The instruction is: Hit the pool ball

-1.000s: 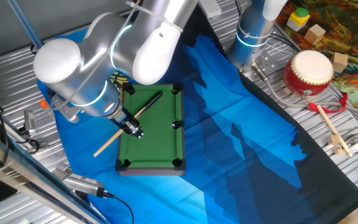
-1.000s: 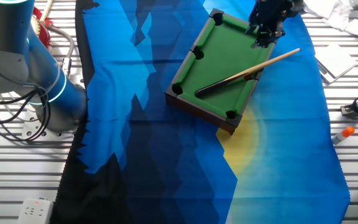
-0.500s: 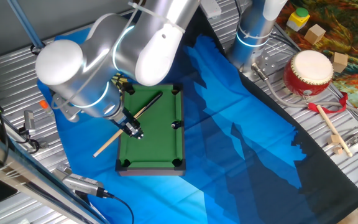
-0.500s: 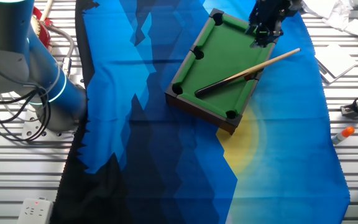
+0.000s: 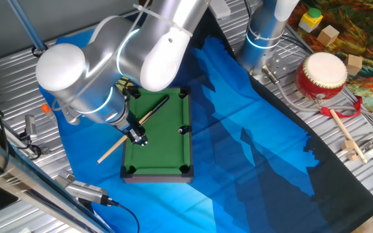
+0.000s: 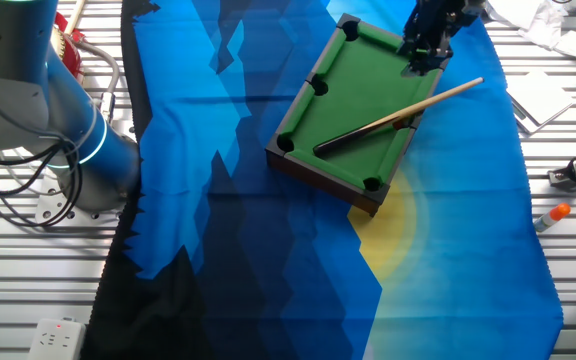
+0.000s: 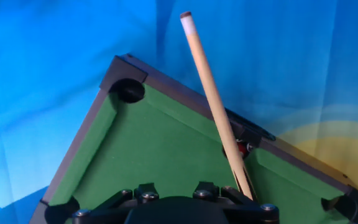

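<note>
The pool ball is hard to find. In the hand view a tiny red-orange spot sits at the side pocket of the little green pool table, just beside the wooden cue. I think that spot is the ball, but most of it is hidden. I can just see it in one of the two fixed views.

The cue lies slanted over the green felt. Its thin end sticks out past the rail, over the blue cloth on the worktop. The gripper hangs over the table close to the cue. Its fingers are partly apart and not holding the cue.

Here is what could go wrong:

- The ball is very small and sits right at a pocket. A push that is a bit off could miss it.
- The cue lies next to the ball and not pointing at it. A shove along the cue could slide past.
- If the gripper is not tight on the cue, the cue could slip or tip off the rail.
- The table is light and could slide on the cloth if the rail is bumped.
</note>
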